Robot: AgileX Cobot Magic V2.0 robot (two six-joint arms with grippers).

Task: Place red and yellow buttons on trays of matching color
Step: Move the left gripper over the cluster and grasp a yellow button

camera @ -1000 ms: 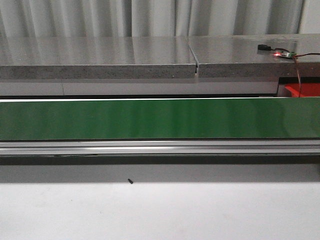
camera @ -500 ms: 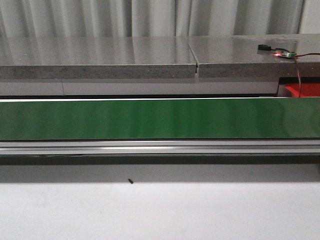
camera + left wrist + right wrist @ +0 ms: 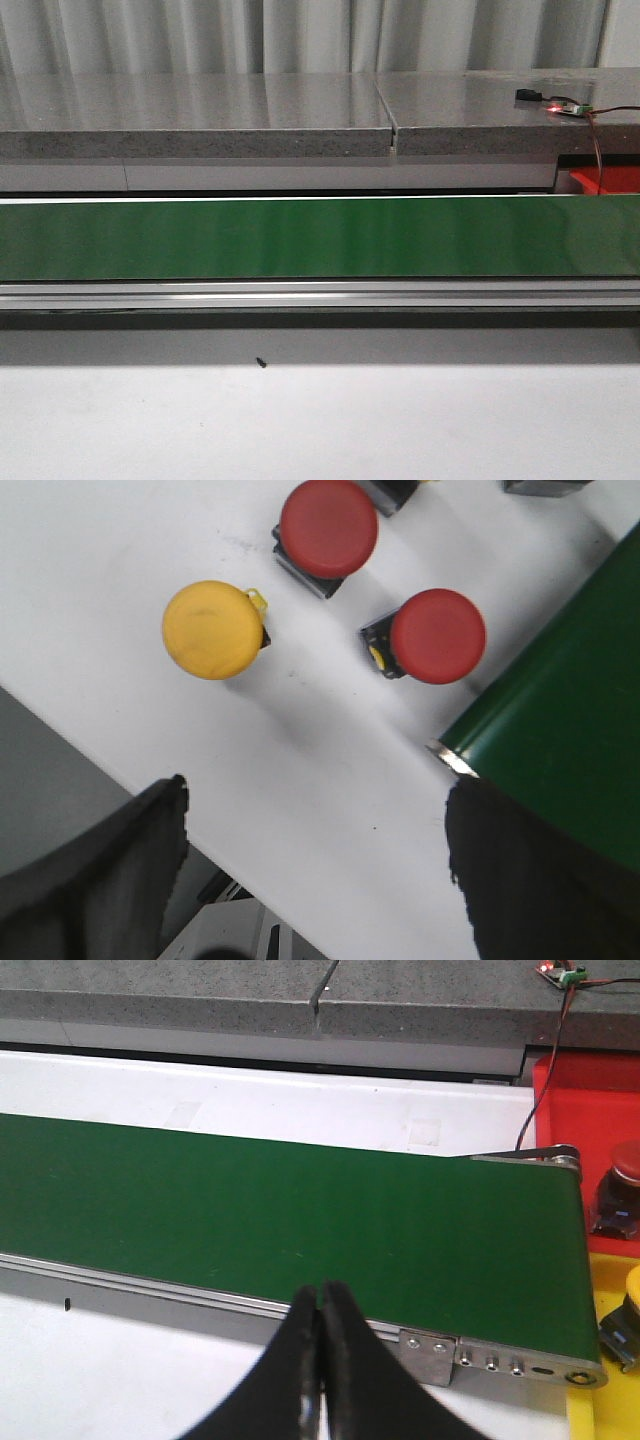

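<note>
Green belt [image 3: 320,238] runs bare across your front view: no button on it, and neither arm shows there. Progress has to be read from the wrist cameras.

Right wrist view: the red tray [image 3: 590,1120] sits past the belt's end with one red-capped button [image 3: 625,1195] already in it, partly cut off by the frame edge. Below it lies the yellow tray [image 3: 610,1290], with the rim of a yellow-capped button [image 3: 628,1315] just showing at the edge. So you can log at least one of each colour as sorted. How many more sit in the trays out of frame cannot be told.

Left wrist view: three buttons wait on the white table beside the belt: one yellow button [image 3: 212,630], a red button [image 3: 328,527] near it, and a second red button [image 3: 437,636] close to the belt's corner. All three stand apart from one another, caps up. Part of a further dark body shows at the frame edge; its colour is not readable.

Left gripper [image 3: 315,870]: jaws spread wide, nothing between them, hanging above the table short of the yellow button. Right gripper [image 3: 320,1360]: fingers pressed together, empty, over the belt's near rail.

Judgement: partly done; at least three buttons remain.
</note>
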